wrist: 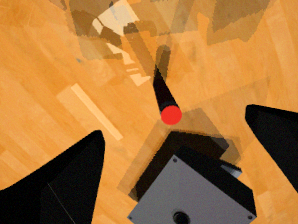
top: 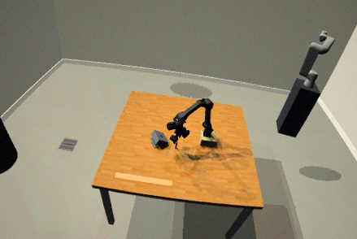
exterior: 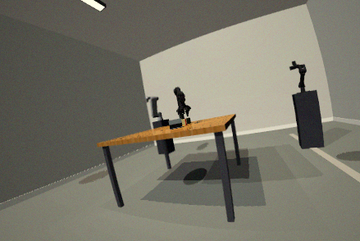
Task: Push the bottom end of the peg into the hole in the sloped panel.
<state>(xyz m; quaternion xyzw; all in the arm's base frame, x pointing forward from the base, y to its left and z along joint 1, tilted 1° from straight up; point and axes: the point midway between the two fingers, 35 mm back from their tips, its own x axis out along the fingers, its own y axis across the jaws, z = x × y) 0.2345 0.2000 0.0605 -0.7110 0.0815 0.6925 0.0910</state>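
We are looking at a black robot arm (top: 194, 106) (exterior: 180, 97) reaching over a wooden table (top: 215, 183) (exterior: 208, 124) (wrist: 37, 75), its pincer (top: 180, 136) (exterior: 184, 116) (wrist: 174, 120) pointing downward. We see the pincer wide open, its two black fingers well apart and gripping nothing.

The peg (top: 176, 145) (exterior: 186, 121) (wrist: 165, 97) stands upright on the table, below the pincer. Its long axis runs up from the tabletop, with a flat, round red end facing up toward us in the wrist view and a slim black body beneath it. In that view the red end appears in the gap between the fingertips, and the body slants away from it toward the upper edge and slightly left, foot farthest from us. From the exterior the peg is tiny, and we think it is the small red mark just under the pincer.

Beside the peg, also lower than the pincer, we find the gray block with the sloped panel (top: 160, 139) (exterior: 175, 123) (wrist: 192, 187). Its face has one dark round hole (top: 162, 136) (wrist: 181, 218), and the peg is outside it.
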